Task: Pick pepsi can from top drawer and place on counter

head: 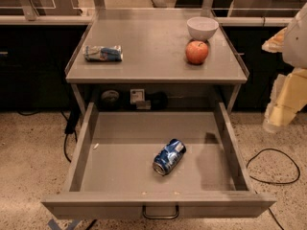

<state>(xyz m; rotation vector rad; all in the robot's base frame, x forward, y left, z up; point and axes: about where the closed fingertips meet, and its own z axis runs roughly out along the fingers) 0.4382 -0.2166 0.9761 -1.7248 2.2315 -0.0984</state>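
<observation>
The pepsi can (169,156) is blue with silver ends and lies on its side in the open top drawer (120,174), right of the drawer's middle. The drawer is pulled fully out below the counter (153,51). My gripper (278,114) hangs at the right edge of the view, outside the drawer's right wall and well above floor level. It is apart from the can, to the right of it and higher.
On the counter lie a blue-and-silver drink can (102,53) at the left, a red apple (197,52) and a white bowl (202,28) at the right. The drawer handle (160,213) faces me. Black cables (268,166) lie on the speckled floor.
</observation>
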